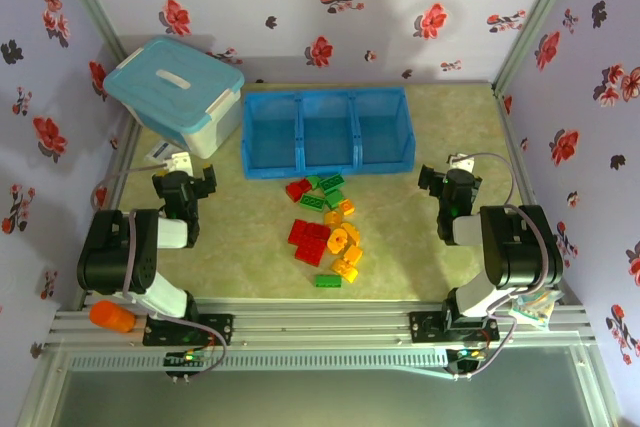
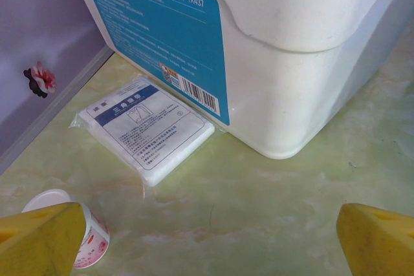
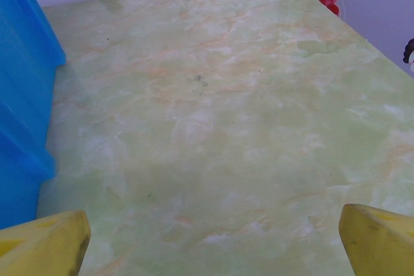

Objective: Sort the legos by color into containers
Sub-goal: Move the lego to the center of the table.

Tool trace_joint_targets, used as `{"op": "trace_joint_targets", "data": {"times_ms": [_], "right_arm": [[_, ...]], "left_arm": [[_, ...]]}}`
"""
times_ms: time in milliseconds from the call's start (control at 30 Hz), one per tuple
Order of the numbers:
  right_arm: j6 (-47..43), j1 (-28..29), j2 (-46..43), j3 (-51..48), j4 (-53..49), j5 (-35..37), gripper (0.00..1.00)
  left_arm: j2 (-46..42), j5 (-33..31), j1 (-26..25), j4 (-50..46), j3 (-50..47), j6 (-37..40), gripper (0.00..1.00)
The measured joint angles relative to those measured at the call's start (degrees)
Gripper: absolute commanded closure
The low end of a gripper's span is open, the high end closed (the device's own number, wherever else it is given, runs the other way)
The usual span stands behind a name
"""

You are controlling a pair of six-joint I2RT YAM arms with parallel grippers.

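1. I see the table (image 1: 420, 247) first, then the white tub (image 1: 175, 92) parked back-left, out of my way.
2. The blue tray (image 1: 328, 169) sits along the back, its three bins bare, ready for colours.
3. My left gripper (image 1: 186, 177) and right gripper (image 1: 448, 179) flank the pile, both spread wide, gripping nothing.
4. The legos (image 1: 325, 232) lie heaped mid-table, just before the tray, unsorted.
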Motion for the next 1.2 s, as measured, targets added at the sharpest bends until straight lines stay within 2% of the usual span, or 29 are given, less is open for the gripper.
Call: {"op": "trace_joint_targets", "data": {"times_ms": [633,733,867,967,1067,1200], "right_arm": [[0.0,0.0,0.0,0.0,0.0,0.0,0.01],[-0.3,0.0,-2.9,0.3,-3.9,-0.4,0.01],[0.2,0.1,-17.6,6.1,-20.8,-2.4,0.01],[8.6,0.3,-27.5,15.7,-33.7,-1.0,0.01],[16.8,-0.5,-33.4,20.8,-42.6,-3.3,0.01],[23.0,1.6,-36.8,20.6,-52.9,-7.6,0.01]], "left_arm": [[0.0,-0.2,0.0,0.0,0.0,0.0,0.0],[-2.3,-3.6,-1.9,-2.4,0.0,0.9,0.0],[-10.7,-9.7,-8.4,-15.0,4.9,1.9,0.0],[-16.6,-11.8,-9.9,-28.2,14.3,-3.8,0.0],[-20.4,-10.5,-9.8,-39.7,22.8,-10.4,0.0],[-23.9,-7.0,-12.3,-51.2,27.1,-16.0,0.02]]}}
